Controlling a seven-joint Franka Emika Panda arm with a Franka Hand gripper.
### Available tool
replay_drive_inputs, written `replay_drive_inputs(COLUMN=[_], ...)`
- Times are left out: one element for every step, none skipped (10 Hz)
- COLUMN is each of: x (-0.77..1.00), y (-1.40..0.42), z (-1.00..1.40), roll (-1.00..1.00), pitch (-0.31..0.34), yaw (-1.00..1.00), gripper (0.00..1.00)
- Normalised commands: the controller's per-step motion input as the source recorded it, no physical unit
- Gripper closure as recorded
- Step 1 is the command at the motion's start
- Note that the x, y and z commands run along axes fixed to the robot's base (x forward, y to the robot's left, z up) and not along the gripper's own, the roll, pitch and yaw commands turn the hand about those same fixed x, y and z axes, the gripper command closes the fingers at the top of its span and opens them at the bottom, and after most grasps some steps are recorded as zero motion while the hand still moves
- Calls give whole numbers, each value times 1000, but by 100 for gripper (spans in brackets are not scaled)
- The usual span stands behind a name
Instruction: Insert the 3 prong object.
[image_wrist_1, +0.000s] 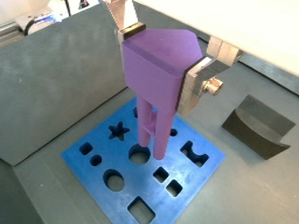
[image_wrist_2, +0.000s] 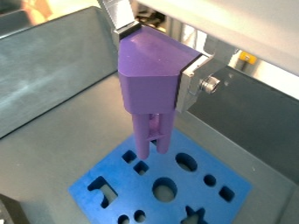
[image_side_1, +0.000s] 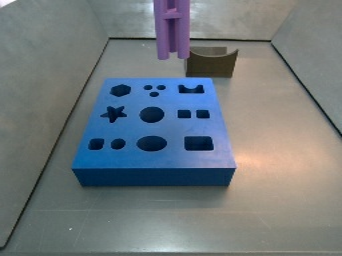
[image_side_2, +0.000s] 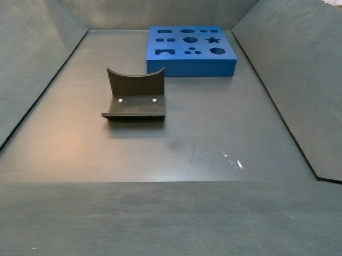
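Wrist view: my gripper (image_wrist_1: 167, 63) is clamped on the head of the 3 prong object (image_wrist_1: 156, 83), silver fingers (image_wrist_1: 200, 75) flat against its sides. Prongs hang above the blue block (image_wrist_1: 117, 171), tips apart from the top face, near the round hole. Grey wall behind, dark curved block (image_wrist_1: 260, 125) well apart, so room to shift.

Wrist view again: same grip on the 3 prong object (image_wrist_2: 149, 83). Prong tips over the far edge of the blue block (image_wrist_2: 158, 188), not yet in any hole. My read: transport done, alignment in hand. Next move calls for matching the prongs to the three-hole slot, then straight descent.

Side view: 3 prong object (image_side_1: 170, 28) hangs upright at upper centre, above the block's (image_side_1: 158, 150) far edge, curved block (image_side_1: 211, 62) just beside. Gripper out of frame.

Side view: block (image_side_2: 191, 52) upper centre, curved block (image_side_2: 134, 97) mid-floor, well apart. Floor otherwise open; bin walls bound it.
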Motion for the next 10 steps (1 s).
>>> replay_drive_inputs(x=[-246,-271,-294,-354,-389,-426,-426,-377,-289,-117], y=[214,254,300,443,509,600,591,503,311,0], z=[-226,-274,-297,-306,-306,-320,-334,-311,-286,-223], roll=[0,0,13,7,6,4,0,0,0,0], pitch=[-36,-11,0,0,0,0,0,-1,-14,-54], yaw=[-777,-740,-691,-543,-474,-371,-383,-480,-683,-1000], gripper=[100,100,100,100,100,100,100,100,100,100])
